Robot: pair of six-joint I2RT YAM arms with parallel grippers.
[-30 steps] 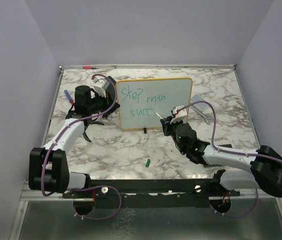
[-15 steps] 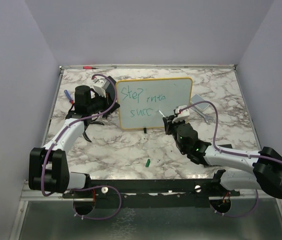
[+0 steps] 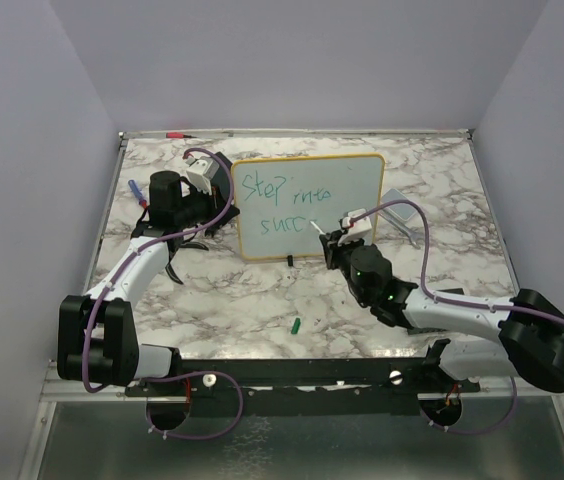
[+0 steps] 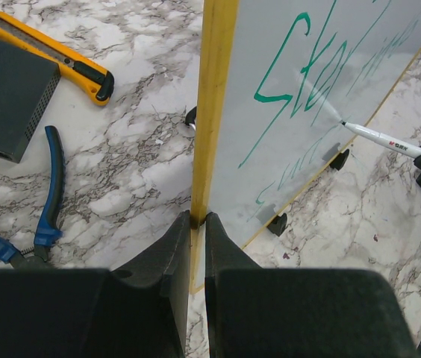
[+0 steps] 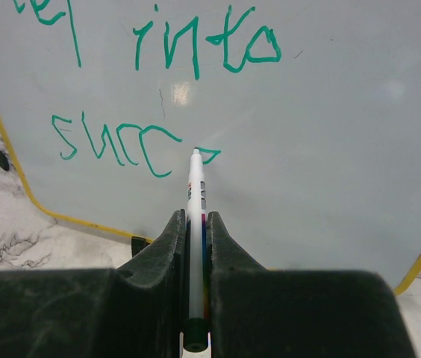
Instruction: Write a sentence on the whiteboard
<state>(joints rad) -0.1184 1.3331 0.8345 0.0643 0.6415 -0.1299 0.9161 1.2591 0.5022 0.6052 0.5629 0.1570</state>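
Note:
The whiteboard with a yellow-orange frame stands upright at the middle back. It also shows in the left wrist view and the right wrist view. Green text on it reads "Step into" and below "succ", with a fresh stroke beside it. My left gripper is shut on the board's left frame edge. My right gripper is shut on a white marker, its tip touching the board just right of "succ". The marker also shows in the top view.
A yellow utility knife, a black box and blue-handled pliers lie left of the board. A green marker cap lies on the marble table in front. A red marker lies at the back edge.
My right gripper has moved the marker slightly right and back left along the lower line, adding a short stroke after "succ". The left arm has not moved.

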